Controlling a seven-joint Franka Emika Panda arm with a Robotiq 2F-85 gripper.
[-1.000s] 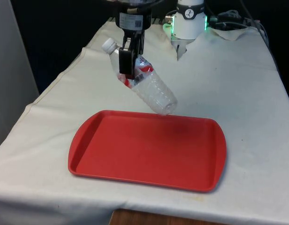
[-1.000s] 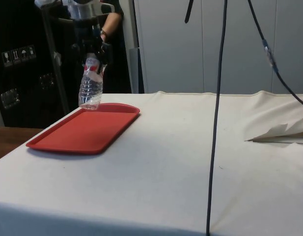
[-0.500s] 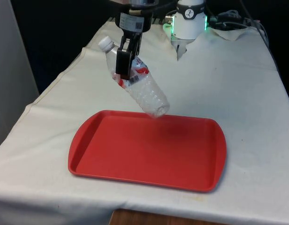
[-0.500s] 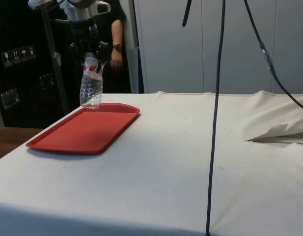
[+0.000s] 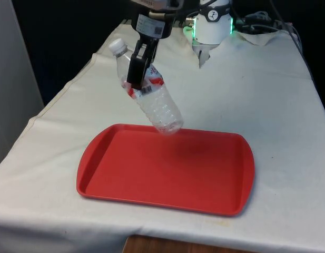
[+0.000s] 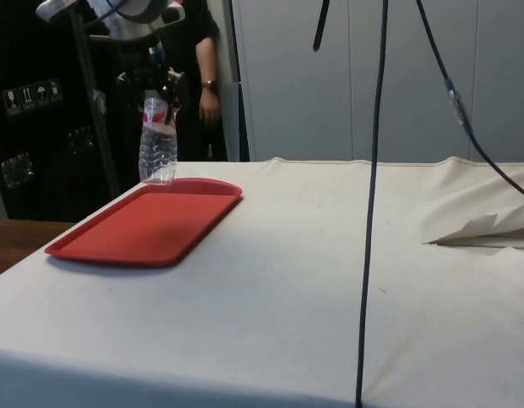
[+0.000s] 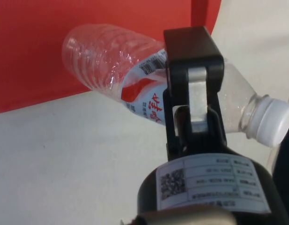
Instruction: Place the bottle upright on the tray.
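A clear plastic bottle (image 5: 157,105) with a red-and-white label and a white cap hangs tilted in the air, cap up towards the front view's left, base just above the far edge of the red tray (image 5: 167,174). My gripper (image 5: 138,71) is shut on the bottle at its label, near the shoulder. In the side view the bottle (image 6: 157,149) looks nearly upright over the tray's (image 6: 143,229) far corner, held by the gripper (image 6: 157,89). The wrist view shows a black finger (image 7: 193,93) across the labelled bottle (image 7: 116,65), with the tray (image 7: 64,28) behind.
The tray lies flat near the table's front edge on the white cloth (image 5: 257,89). A person's arm (image 6: 206,76) shows behind the table in the side view. A black cable (image 6: 372,204) hangs down across that view. Rumpled cloth (image 6: 482,229) lies at its right.
The bottle has swung more upright, and its base has shifted towards the front view's left, staying over the tray's far edge. The gripper has kept its hold.
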